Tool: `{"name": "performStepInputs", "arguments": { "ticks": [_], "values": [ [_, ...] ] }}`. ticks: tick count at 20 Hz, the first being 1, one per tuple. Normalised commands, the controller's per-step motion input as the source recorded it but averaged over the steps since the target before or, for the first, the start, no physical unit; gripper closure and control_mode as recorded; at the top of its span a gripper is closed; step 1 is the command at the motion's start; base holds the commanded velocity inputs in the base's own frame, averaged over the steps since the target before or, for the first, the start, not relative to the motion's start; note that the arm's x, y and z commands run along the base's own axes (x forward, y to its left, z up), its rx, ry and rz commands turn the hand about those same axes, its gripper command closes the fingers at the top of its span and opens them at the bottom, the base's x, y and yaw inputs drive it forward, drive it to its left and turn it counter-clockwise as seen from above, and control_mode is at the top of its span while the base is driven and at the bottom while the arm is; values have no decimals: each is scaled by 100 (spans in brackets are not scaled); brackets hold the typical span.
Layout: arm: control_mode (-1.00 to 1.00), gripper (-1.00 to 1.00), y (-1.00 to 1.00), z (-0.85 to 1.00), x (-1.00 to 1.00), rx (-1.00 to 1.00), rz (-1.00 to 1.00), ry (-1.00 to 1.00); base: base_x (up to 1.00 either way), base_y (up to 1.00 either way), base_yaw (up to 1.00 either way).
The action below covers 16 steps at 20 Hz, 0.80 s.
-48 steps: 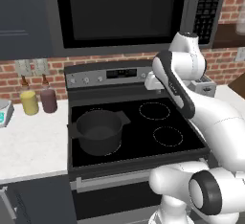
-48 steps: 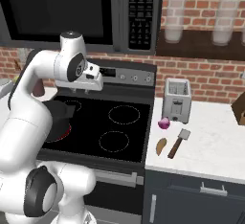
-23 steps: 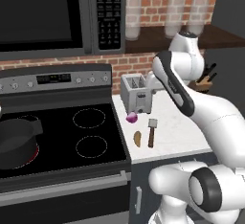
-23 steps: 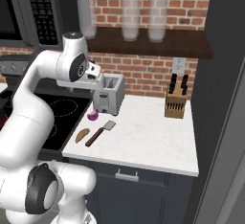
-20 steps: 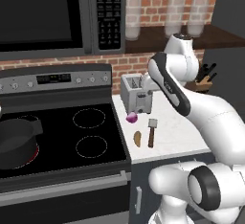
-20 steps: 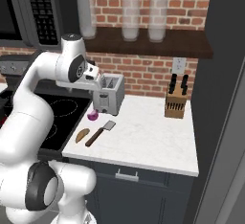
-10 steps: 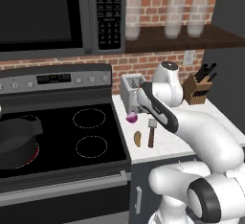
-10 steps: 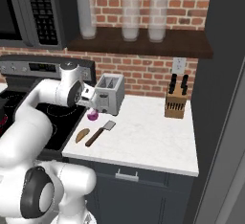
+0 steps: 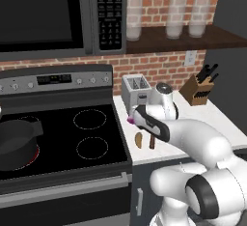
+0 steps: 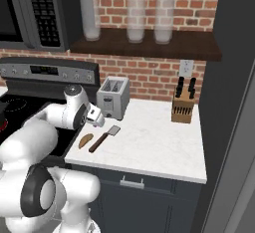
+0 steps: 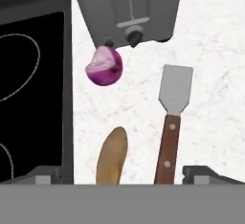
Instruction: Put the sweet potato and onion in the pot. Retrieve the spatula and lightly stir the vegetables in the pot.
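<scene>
Nothing is in the pot [image 9: 17, 143] at my left view's lower left: sweet potato [image 11: 112, 157], onion [image 11: 104, 66] and spatula [image 11: 170, 125] lie on the counter [image 11: 210, 74]. My gripper [image 11: 122, 175] hovers above, jaws wide, empty.

The sweet potato [image 11: 112, 155] is lying flat on the white counter just right of the stove edge — a small oblong orange-brown tuber, its long axis pointing away toward the wall. The spatula [image 11: 171, 122] is lying beside it on its right, apart from it, dark brown handle nearer and flat grey blade farther. The onion [image 11: 104, 66], round and pink-purple with a paler top, is sitting farther back. The pot [image 9: 17, 138] — wide, dark, matte — is resting on the stove's near left burner.
</scene>
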Motion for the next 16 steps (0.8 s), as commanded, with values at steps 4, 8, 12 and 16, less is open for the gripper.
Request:
{"name": "performStepInputs", "arguments": {
  "ticks": [4,8,12,16],
  "values": [
    [-100,-100,0,-12,44,0,-7,7,0,0,0],
    [-100,-100,0,0,10,0,0,10,0,0,0],
    [-100,-100,7,-3,15,0,0,3,0,0,0],
    [-100,-100,17,-10,31,0,0,0,0,0,0]
  ]
}}
